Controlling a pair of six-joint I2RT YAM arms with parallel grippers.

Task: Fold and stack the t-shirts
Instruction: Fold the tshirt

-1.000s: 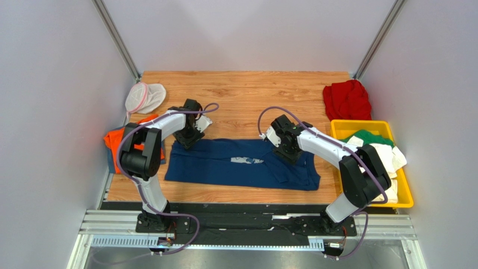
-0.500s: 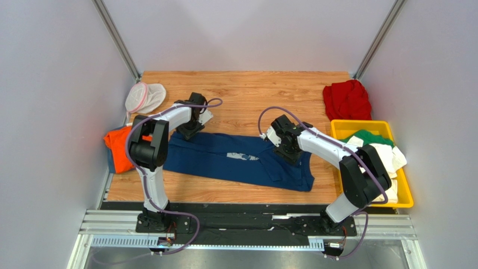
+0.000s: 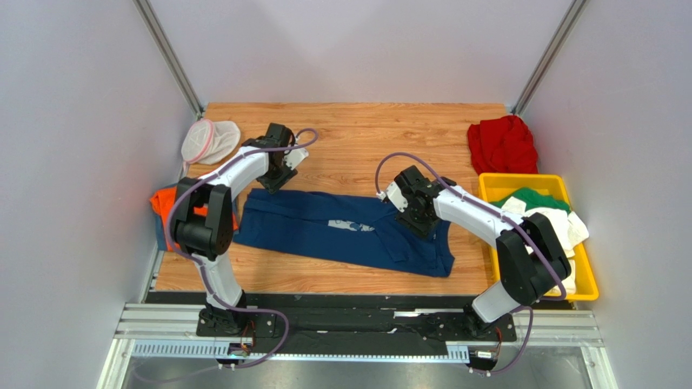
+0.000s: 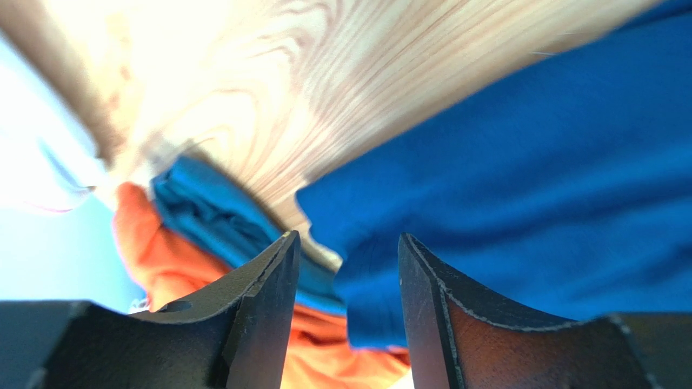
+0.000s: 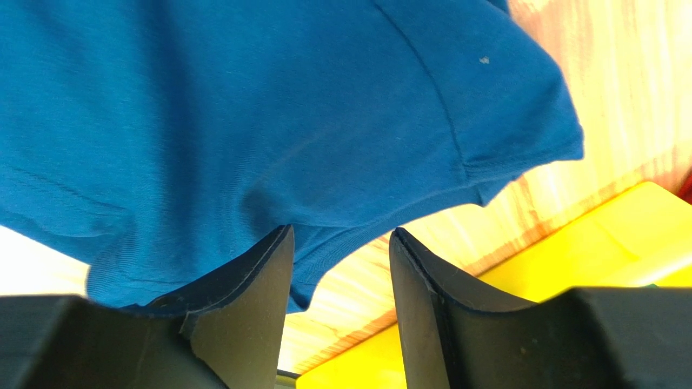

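The navy t-shirt (image 3: pixel 341 233) with its pale print lies spread out, slightly askew, across the middle of the table. My left gripper (image 3: pixel 272 182) hovers at its far-left corner. In the left wrist view my left gripper (image 4: pixel 348 239) has its jaws apart, with the navy shirt's corner (image 4: pixel 503 162) beyond them and nothing pinched. My right gripper (image 3: pixel 416 220) is low over the shirt's right part. From the right wrist, my right gripper (image 5: pixel 341 231) is open, with the shirt's edge (image 5: pixel 244 121) beside one finger and bare wood in the gap. A folded orange t-shirt (image 3: pixel 166 207) lies at the left edge.
A red t-shirt (image 3: pixel 502 144) is bunched at the far right. The yellow bin (image 3: pixel 495 185) at the right holds green (image 3: pixel 532 198) and white (image 3: pixel 560 225) shirts. A white mesh pouch (image 3: pixel 209 139) lies at the far left. Grey walls enclose the table.
The navy shirt's left end has shifted toward the far side, leaving it skewed. My left gripper moved back and slightly left off that corner. The right arm barely moved.
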